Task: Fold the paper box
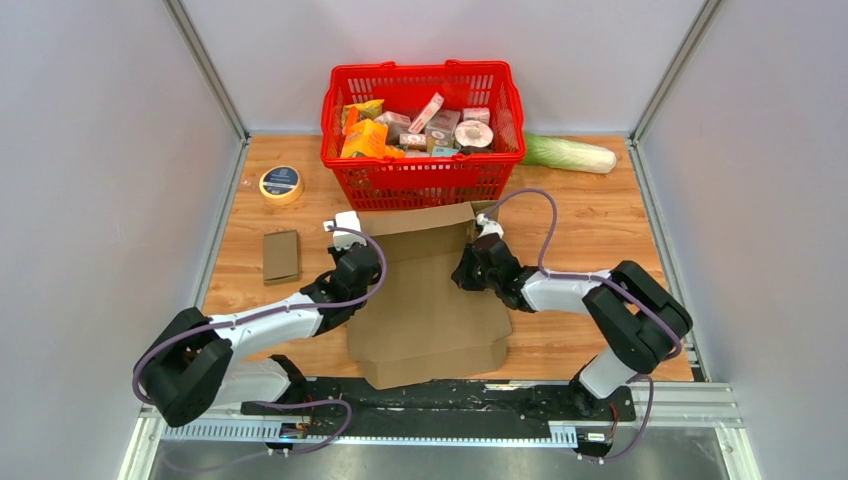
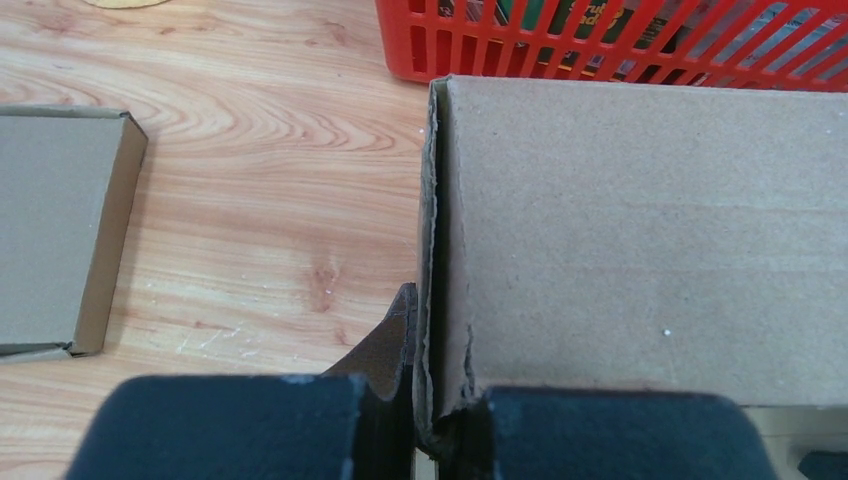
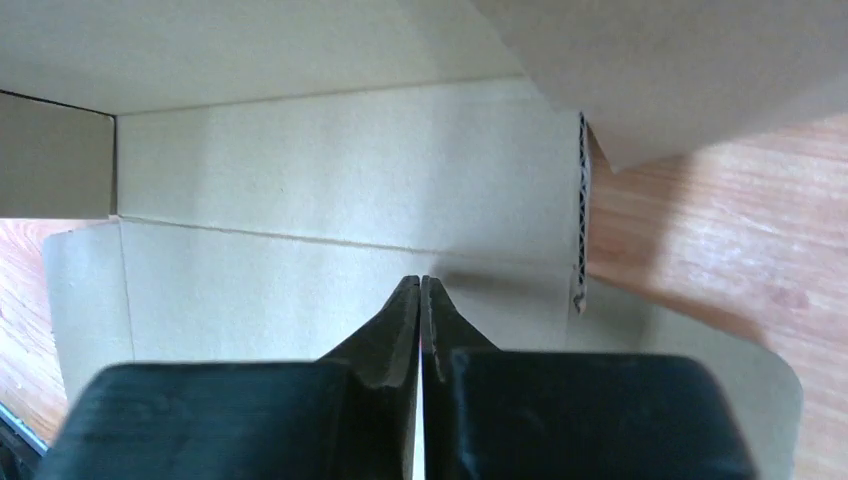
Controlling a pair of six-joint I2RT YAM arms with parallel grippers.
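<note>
Paper box (image 1: 425, 300): left claw (image 2: 428, 385) pinches its side wall.
Right claw (image 3: 421, 295), closed, should press the crease ahead of it.

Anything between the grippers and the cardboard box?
Nothing visible. The left gripper is pinched on the box at its left wall; the right gripper, shut, points at its inside panel. The red basket stands right behind it.

Left pincer (image 2: 420, 345) and right pincer (image 3: 420, 300) black; arms (image 1: 265, 325) white, cables (image 1: 545, 215) purple.

basket pkgs (image 1: 415, 128) too small, flat carton (image 2: 50, 230) cropped
</note>
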